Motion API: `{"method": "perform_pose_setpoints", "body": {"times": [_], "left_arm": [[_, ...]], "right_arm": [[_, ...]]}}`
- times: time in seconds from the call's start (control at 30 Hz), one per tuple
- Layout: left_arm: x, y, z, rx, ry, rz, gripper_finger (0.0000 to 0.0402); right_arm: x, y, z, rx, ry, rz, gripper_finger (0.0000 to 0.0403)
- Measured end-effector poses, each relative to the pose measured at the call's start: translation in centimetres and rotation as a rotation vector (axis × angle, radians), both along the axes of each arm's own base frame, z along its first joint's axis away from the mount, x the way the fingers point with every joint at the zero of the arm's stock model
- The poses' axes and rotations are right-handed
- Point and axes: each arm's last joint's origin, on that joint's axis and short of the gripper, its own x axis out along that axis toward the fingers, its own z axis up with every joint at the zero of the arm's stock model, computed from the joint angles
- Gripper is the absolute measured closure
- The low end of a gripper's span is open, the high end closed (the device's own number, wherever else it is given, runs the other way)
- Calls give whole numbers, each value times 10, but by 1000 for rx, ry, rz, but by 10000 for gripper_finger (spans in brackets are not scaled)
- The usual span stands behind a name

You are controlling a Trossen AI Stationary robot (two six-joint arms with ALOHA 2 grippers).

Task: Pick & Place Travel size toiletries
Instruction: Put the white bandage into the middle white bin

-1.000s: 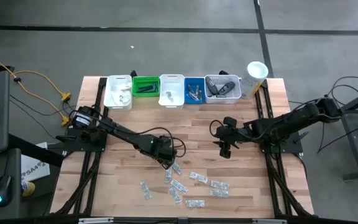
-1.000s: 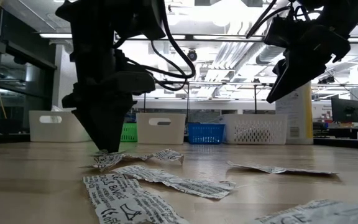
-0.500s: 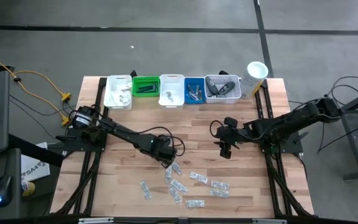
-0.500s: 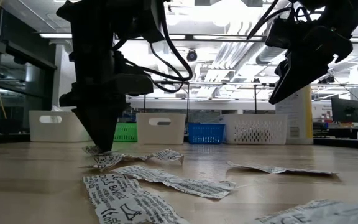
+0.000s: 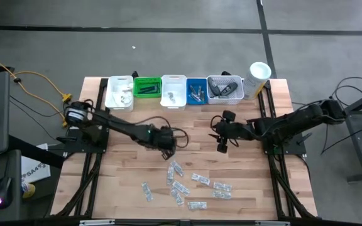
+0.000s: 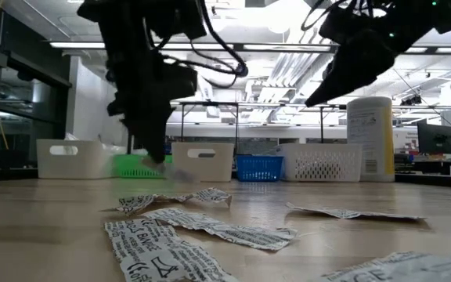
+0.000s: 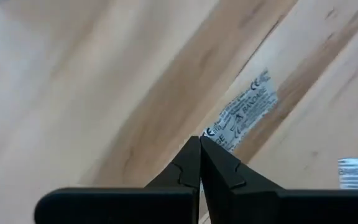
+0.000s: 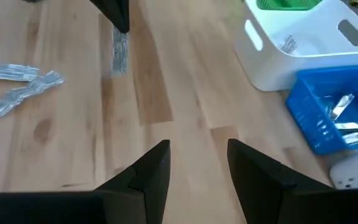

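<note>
Grey concrete floor (image 5: 168,50), yellow cable (image 5: 39,78), ceiling strip lights (image 6: 288,47), dark window wall (image 6: 14,117)

Bare table (image 5: 131,169) between the two arms and bin row (image 5: 175,91); loose sachets (image 5: 187,185) nearer the front edge.

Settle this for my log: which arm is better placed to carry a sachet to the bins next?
Left. The left gripper is shut on a sachet, held clear of the table. The right gripper hangs open and empty above bare wood, so it would first have to pick one up.
</note>
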Motion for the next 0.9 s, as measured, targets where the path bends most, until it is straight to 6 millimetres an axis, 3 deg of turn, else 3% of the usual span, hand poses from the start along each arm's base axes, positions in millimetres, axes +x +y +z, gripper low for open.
{"method": "perform_pose_setpoints", "body": {"times": [0.37,0.67,0.9], "left_arm": [[-2,72,37,136,-100,-23,401],[-15,109,79,253,-200,7,402],[-13,153,81,363,-226,76,401]], "right_arm": [[1,-26,0,-12,7,-90,251],[1,-39,0,15,9,-110,251],[1,-43,1,16,-2,-129,251]]}}
